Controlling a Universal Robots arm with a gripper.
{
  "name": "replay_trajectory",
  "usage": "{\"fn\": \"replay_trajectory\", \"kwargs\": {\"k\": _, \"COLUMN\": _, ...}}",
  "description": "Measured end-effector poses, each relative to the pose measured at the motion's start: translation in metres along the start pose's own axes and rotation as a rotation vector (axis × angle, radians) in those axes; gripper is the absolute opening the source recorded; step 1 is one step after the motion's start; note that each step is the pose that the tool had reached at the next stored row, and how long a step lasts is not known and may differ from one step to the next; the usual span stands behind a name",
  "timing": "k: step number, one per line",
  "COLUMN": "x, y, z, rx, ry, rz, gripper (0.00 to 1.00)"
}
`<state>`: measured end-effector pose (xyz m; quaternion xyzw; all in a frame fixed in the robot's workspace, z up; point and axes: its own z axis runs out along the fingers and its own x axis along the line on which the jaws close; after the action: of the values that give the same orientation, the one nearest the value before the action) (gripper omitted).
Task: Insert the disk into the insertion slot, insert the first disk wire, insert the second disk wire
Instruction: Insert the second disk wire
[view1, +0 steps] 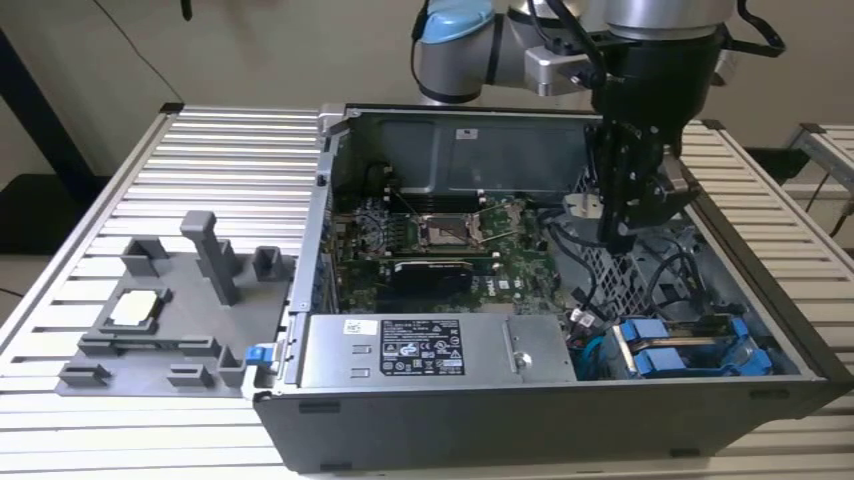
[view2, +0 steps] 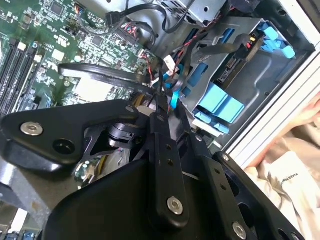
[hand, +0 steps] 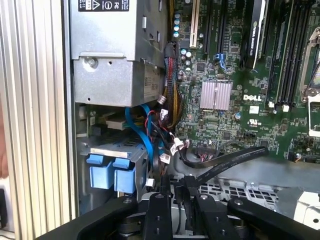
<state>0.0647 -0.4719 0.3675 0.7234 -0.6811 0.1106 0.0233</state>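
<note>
Gripper (hand: 176, 189) near black cable (hand: 226, 161), green motherboard (hand: 235, 120)

A pale, evenly lit wall (view1: 267, 50) runs across the far side behind a ribbed aluminium table (view1: 227, 140), with a dark upright post (view1: 40, 110) at the exterior view's left and the corner of a second ribbed table (view1: 830, 150) at the exterior view's right.

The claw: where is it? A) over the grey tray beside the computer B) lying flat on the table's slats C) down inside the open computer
C: in the exterior view the claw hangs inside the open computer case, over the wires beside the green board.
</note>
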Motion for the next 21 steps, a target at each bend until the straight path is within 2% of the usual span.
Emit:
{"fn": "replay_trajectory", "kwargs": {"k": 4, "x": -0.0007, "y": 0.0004, "z": 0.0034, "rx": 0.0, "ry": 0.0017, "rz": -0.001, "gripper": 0.25}}
{"fn": "replay_trajectory", "kwargs": {"k": 10, "x": -0.0008, "y": 0.0005, "z": 0.0039, "rx": 0.0007, "ry": 0.0013, "rz": -0.004, "gripper": 0.25}}
{"fn": "replay_trajectory", "kwargs": {"k": 13, "x": -0.0008, "y": 0.0006, "z": 0.0039, "rx": 0.0008, "ry": 0.0012, "rz": -0.005, "gripper": 0.24}}
{"fn": "replay_trajectory", "kwargs": {"k": 14, "x": -0.0008, "y": 0.0006, "z": 0.0039, "rx": 0.0008, "ry": 0.0012, "rz": -0.005, "gripper": 0.16}}
{"fn": "replay_trajectory", "kwargs": {"k": 21, "x": 0.0002, "y": 0.0006, "z": 0.0041, "rx": 0.0009, "ry": 0.0011, "rz": -0.005, "gripper": 0.16}}
